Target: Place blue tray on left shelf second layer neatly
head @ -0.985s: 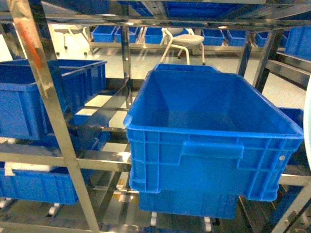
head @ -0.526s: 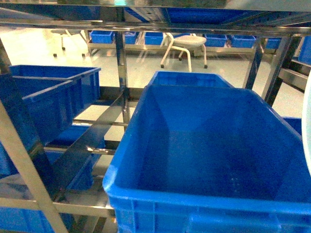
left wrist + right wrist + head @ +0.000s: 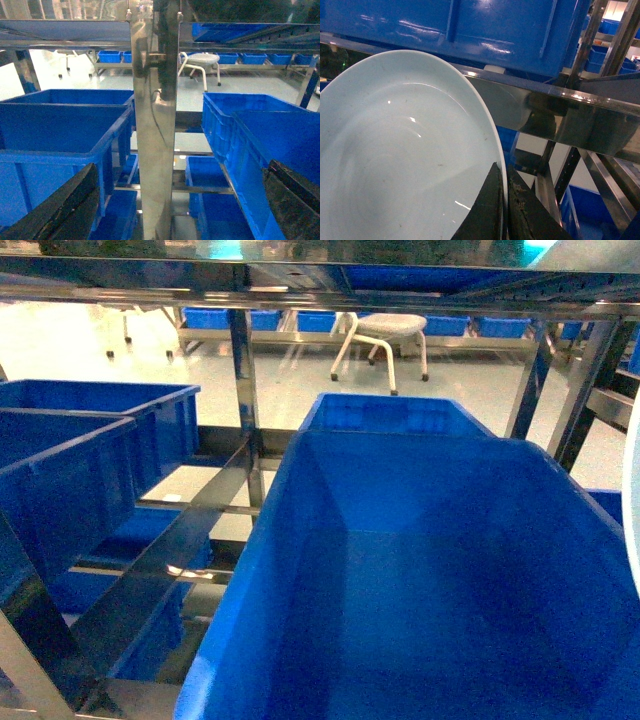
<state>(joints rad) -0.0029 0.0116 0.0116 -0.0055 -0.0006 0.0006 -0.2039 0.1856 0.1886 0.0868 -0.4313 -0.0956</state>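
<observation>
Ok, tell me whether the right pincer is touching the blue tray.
Touching. The right wrist view shows the right pincer closed on the blue tray, its dark fingers pinching the rim from both sides.

Pale blue tray (image 3: 405, 155), dark-blue crates (image 3: 430, 580), shiny steel rack (image 3: 155, 125).

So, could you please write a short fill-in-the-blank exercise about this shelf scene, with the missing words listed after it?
1. The right gripper grips the pale blue tray by its ____.
2. The colour of the big crate in front of the head camera is dark ____.
3. Behind the rack, a white ____ stands on the floor.
4. In the left wrist view, the left gripper's jaws hold ____, and a steel upright stands between them.

Missing words: rim; blue; stool; nothing
</observation>
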